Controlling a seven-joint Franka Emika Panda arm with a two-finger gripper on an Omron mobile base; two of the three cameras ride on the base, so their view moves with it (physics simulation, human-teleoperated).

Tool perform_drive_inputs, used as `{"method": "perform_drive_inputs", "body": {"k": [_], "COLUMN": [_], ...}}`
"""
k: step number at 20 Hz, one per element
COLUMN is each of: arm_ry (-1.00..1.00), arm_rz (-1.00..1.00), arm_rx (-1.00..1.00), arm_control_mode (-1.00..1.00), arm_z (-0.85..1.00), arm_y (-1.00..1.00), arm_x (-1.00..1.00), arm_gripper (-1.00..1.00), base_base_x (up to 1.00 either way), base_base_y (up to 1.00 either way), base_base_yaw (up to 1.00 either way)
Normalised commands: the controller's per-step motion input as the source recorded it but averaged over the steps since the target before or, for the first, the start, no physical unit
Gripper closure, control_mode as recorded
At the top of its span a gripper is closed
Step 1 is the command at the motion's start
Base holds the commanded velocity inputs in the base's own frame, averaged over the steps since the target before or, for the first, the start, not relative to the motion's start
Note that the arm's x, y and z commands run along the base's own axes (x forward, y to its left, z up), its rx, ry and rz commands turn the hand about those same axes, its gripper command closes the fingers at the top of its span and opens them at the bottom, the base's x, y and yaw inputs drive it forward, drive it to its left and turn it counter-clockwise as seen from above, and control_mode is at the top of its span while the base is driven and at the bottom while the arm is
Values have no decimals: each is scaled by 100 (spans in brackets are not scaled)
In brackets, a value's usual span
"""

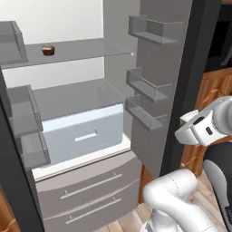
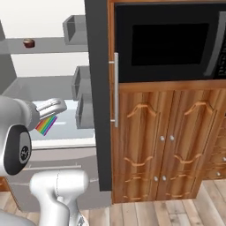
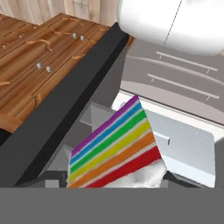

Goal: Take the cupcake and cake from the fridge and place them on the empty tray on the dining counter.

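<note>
the cake, a rainbow-layered wedge, sits right at the gripper, which seems clamped on it, though the fingertips themselves are hidden; it is carried just outside the open fridge. the cupcake waits on the upper glass shelf. judging by this, the cake's transfer is in hand; next the base must turn away toward the dining counter, keeping the slice level.
</note>
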Motion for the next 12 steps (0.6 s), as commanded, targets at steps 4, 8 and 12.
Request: {"method": "perform_drive_inputs", "body": {"k": [4, 8, 12], "arm_ry": [0, 0, 0], "arm_rz": [0, 0, 0], "arm_rx": [0, 0, 0], "arm_control_mode": [100, 100, 100], "arm_z": [0, 0, 0], "arm_y": [0, 0, 0], "arm_x": [0, 0, 0], "arm_gripper": [100, 100, 100], "base_base_x": [-100, -100, -100], "base_base_y": [-40, -9, 4], "base_base_yaw": [-19, -15, -16]}}
